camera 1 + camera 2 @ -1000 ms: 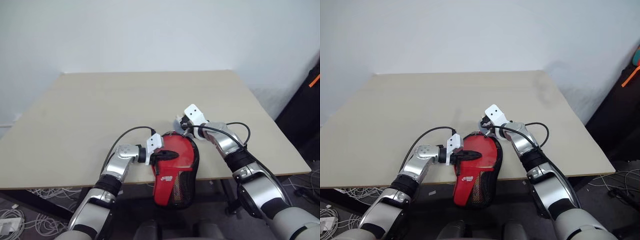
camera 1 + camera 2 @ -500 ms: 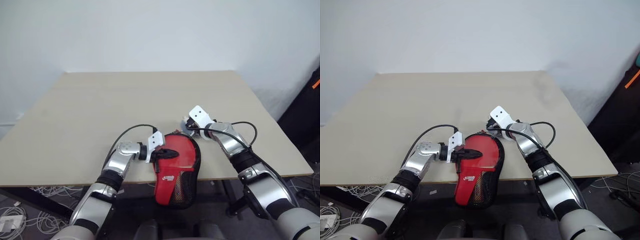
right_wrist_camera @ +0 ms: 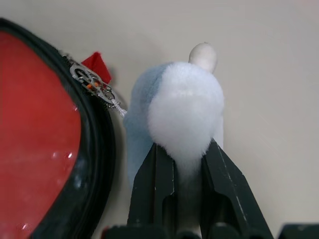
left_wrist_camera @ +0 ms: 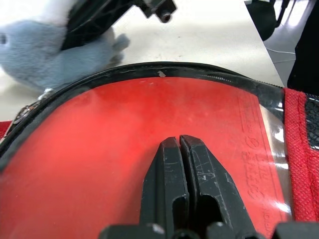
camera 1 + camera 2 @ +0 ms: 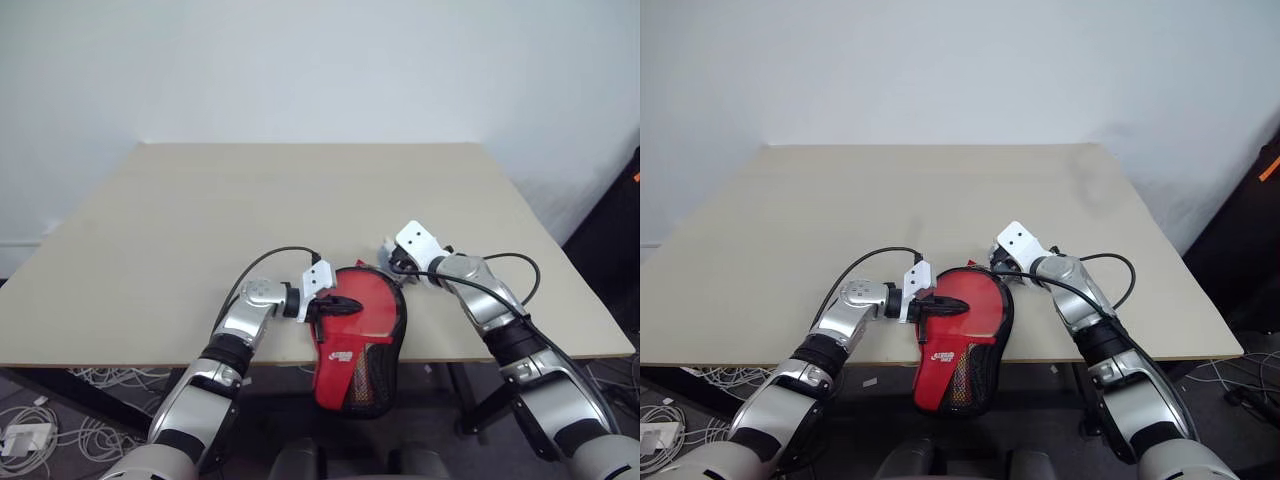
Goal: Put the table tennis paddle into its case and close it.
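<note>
Left pincer (image 4: 180, 144) is lying fully closed, its two black fingers pressed together with nothing between them, and its tips are resting on the red face of the case (image 5: 357, 330). That case is sitting at the near edge of the surface (image 5: 200, 230), its round end on the wood and its narrow end with the black mesh pocket hanging over the edge toward the robot. A black zip band is running round its rim, and a metal zip pull (image 3: 92, 82) with a small red tab is lying at the rim on the right arm's side. Whether the paddle is inside cannot be told; no part of it is in sight.

Right pincer (image 3: 185, 157) is standing only slightly apart, its fingers clamping a small blue-and-white plush toy (image 3: 174, 104) just beside the far right rim of the case. In the head views this toy is mostly hidden behind the white wrist housing, so its shape is hard to make out there. Beyond both arms the pale surface is stretching back to a plain wall.
</note>
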Controlling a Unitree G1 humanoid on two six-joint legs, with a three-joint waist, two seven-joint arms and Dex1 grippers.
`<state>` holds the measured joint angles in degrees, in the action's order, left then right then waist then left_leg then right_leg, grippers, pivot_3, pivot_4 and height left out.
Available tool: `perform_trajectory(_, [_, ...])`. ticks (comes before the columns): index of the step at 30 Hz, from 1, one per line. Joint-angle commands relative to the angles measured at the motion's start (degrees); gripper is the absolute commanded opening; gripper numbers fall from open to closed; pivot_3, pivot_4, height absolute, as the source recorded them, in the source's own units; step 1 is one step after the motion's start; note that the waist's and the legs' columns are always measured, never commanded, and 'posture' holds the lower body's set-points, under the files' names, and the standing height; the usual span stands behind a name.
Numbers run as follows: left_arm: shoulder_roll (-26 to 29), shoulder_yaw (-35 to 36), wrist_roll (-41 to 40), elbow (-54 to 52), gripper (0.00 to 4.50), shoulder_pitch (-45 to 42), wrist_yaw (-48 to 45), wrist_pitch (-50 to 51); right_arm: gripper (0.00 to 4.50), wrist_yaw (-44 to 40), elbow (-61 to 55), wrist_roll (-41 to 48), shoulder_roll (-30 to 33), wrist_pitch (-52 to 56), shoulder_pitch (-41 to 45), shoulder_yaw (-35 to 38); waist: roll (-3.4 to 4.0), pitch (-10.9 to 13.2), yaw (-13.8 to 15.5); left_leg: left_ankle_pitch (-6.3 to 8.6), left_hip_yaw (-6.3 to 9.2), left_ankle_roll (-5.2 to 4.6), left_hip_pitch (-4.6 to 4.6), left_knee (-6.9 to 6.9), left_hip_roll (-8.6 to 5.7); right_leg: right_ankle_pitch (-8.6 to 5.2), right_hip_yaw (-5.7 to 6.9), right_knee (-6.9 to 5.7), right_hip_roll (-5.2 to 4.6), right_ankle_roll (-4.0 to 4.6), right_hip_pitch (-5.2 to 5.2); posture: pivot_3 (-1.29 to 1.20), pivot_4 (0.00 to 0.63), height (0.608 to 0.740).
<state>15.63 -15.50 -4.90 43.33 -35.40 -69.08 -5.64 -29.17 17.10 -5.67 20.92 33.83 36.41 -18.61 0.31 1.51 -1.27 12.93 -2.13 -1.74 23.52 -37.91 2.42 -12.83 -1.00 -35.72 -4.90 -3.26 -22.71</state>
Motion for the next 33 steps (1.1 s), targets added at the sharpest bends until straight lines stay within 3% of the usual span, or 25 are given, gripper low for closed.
perform_trajectory(1, [0.2, -2.1, 3.5, 3.7, 0.00, 1.5, 0.1, 0.5, 0.21, -0.3, -5.6, -0.8, 4.2, 3.7, -2.6, 3.2, 0.00, 0.0, 0.4, 0.01, 0.01, -0.01, 0.00, 0.00, 0.00, -0.01, 0.00, 0.01, 0.00, -0.01, 0.01, 0.00, 0.000, 0.740])
perform_trajectory(20, [-1.9, -3.4, 4.5, 8.8, 0.00, -1.4, -2.2, -1.4, 0.21, -6.7, -32.9, 4.2, 18.8, 14.7, -20.0, 11.9, -0.02, 0.0, 1.9, 0.14, -0.03, -0.09, 0.02, -0.09, -0.03, -0.12, 0.01, 0.12, -0.06, -0.06, 0.01, 0.00, 0.000, 0.740])
perform_trajectory(33, [-2.7, -3.4, 5.5, 11.1, 0.00, -3.2, -3.5, -2.8, 0.21, -20.9, -53.7, 19.6, 28.2, 14.6, -38.8, 21.5, -0.13, 0.1, 1.9, 0.40, 0.02, 0.12, -0.03, -0.23, -0.02, -0.19, 0.06, 0.19, -0.07, -0.14, 0.09, 0.00, 0.000, 0.740])
